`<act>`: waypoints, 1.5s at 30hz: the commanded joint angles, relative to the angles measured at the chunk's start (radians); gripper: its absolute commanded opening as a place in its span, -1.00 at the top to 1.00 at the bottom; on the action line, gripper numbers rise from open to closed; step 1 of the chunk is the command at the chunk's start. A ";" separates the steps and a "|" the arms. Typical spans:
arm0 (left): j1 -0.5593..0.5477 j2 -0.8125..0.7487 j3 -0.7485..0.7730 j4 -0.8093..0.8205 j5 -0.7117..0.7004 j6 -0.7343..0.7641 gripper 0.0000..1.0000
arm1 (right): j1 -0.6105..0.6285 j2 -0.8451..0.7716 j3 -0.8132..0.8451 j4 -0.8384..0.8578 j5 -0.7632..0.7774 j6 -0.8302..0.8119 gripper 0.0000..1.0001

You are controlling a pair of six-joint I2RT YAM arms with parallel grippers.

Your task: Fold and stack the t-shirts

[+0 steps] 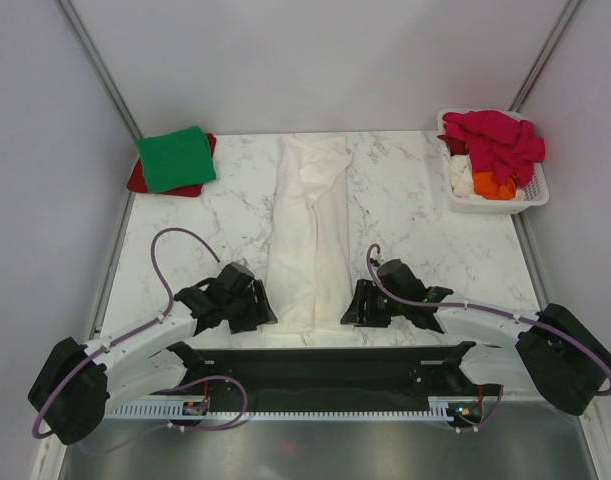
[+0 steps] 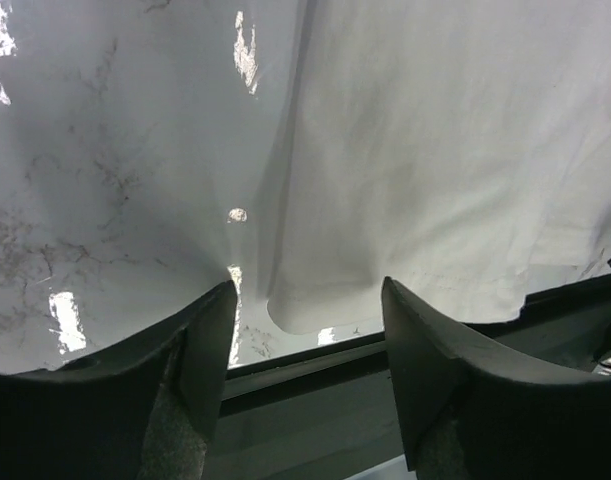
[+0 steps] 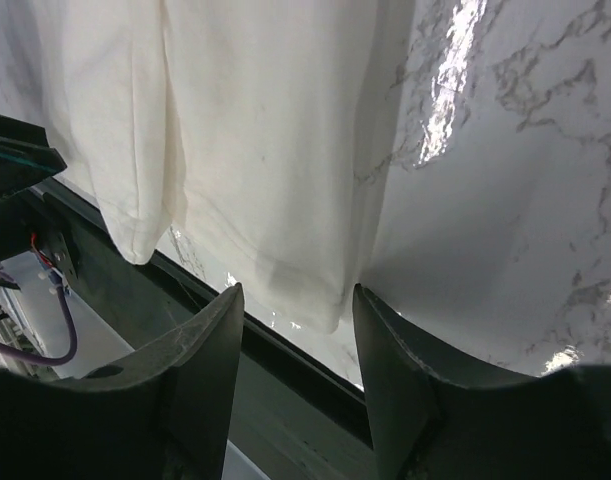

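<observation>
Subject: the white t-shirt (image 1: 310, 235) lies mid-table (image 1: 435, 260), already narrowed to a strip. Its long axis runs straight away from my bases, with the hem at the near edge and the collar end toward the far wall.

Near hem: its two corners sit one before each claw. The left gripper (image 1: 263, 310) faces the left corner and the right gripper (image 1: 351, 310) faces the right, so each arm is the nearer one for its own corner.

Claw state: both are spread. In the left wrist view the rounded hem corner lies in the gap just ahead of my fingers (image 2: 210, 340), with no pad pressing on it that I can see. The right wrist view shows the same, the corner hanging between parted fingers (image 3: 385, 340). Nothing is pinched.

Judgement: the coming fold turns on that axis — both corners taken together and carried away from me along the strip.

Outlying: the green t-shirt (image 1: 175, 158) rests on the red t-shirt (image 1: 135, 182) at far left, and the basket (image 1: 497, 205) stands at far right — both well apart.
</observation>
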State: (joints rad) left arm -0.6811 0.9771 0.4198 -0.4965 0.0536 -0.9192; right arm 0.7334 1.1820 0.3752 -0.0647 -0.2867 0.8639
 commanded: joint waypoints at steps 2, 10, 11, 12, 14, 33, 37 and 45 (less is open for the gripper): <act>-0.005 0.021 -0.026 0.082 0.028 -0.047 -0.24 | 0.023 0.051 -0.044 0.059 -0.002 0.029 -0.09; -0.011 0.018 -0.026 0.104 0.035 -0.053 0.96 | 0.029 0.015 -0.082 0.103 0.020 0.050 0.68; -0.012 0.017 -0.024 0.105 0.043 -0.050 0.96 | 0.029 0.007 -0.084 0.101 0.023 0.050 0.74; -0.014 0.014 -0.021 0.104 0.052 -0.049 0.96 | 0.029 -0.011 -0.087 0.097 0.024 0.055 0.87; -0.024 -0.009 -0.018 0.102 0.071 -0.055 0.95 | 0.029 -0.036 -0.084 0.068 0.030 0.057 0.97; -0.038 0.024 0.500 -0.298 -0.090 0.089 0.95 | 0.050 -0.149 0.362 -0.409 0.302 -0.072 1.00; 0.028 0.191 0.657 -0.313 -0.072 0.178 0.94 | -0.014 -0.027 0.516 -0.446 0.339 -0.157 1.00; 0.169 0.501 0.875 -0.315 -0.008 0.325 0.95 | -0.158 0.233 0.748 -0.439 0.325 -0.285 1.00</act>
State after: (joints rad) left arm -0.5461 1.4105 1.2064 -0.7929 0.0166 -0.7067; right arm 0.6121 1.3441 1.0367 -0.4915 0.0193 0.6598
